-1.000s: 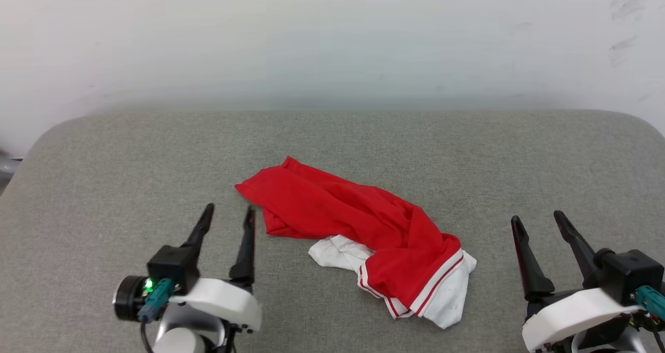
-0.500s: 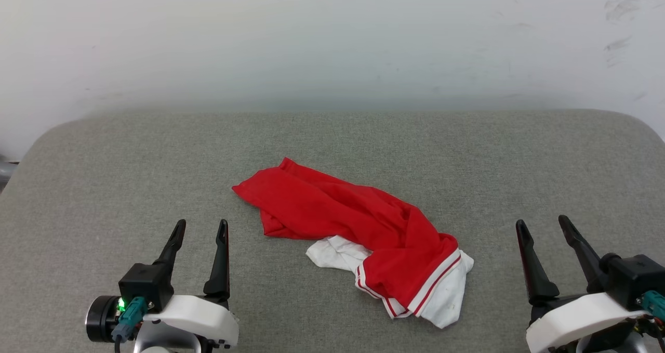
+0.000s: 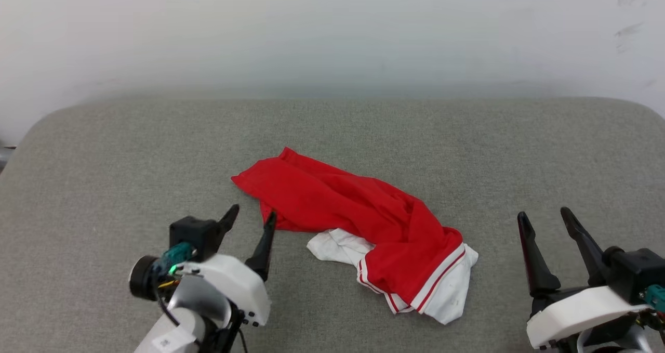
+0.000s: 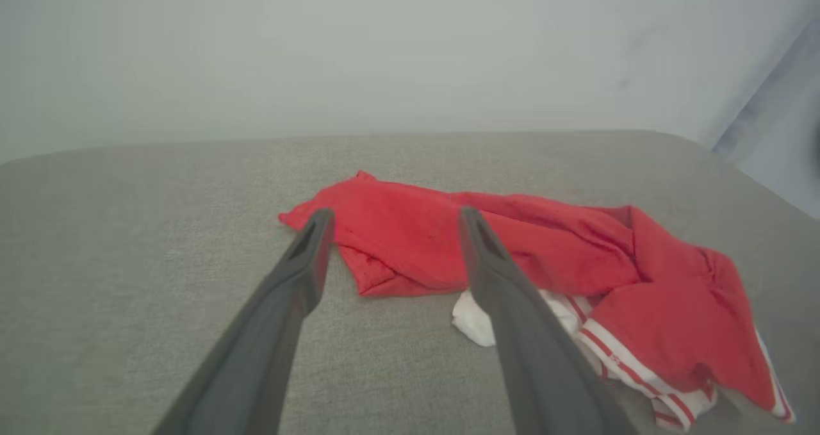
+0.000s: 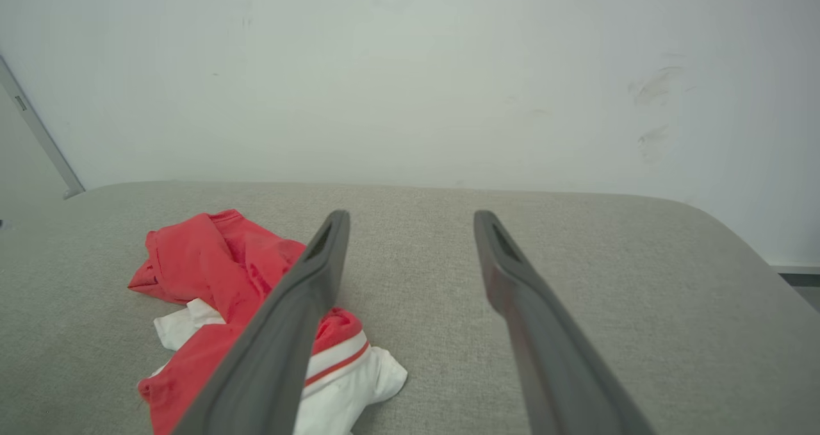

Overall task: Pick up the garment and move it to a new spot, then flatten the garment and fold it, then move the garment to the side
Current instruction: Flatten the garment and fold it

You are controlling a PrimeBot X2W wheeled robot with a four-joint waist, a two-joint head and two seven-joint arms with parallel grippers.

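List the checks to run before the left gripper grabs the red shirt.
1. The left gripper is open: ok, jaws wide apart.
2. The left gripper is aimed at the garment: ok, it points at the red end.
3. The left gripper is touching cloth: not ok, it is up in the air.
4. The right gripper is open and holds nothing: ok.
5. The garment lies flat: not ok, it is a crumpled heap.
6. The garment sits fully on the grey cushion: ok.

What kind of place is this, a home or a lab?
Likely a bare test space, not a home: a grey fabric-covered surface against a plain, scuffed white wall, with one crumpled red-and-white T-shirt lying on it.
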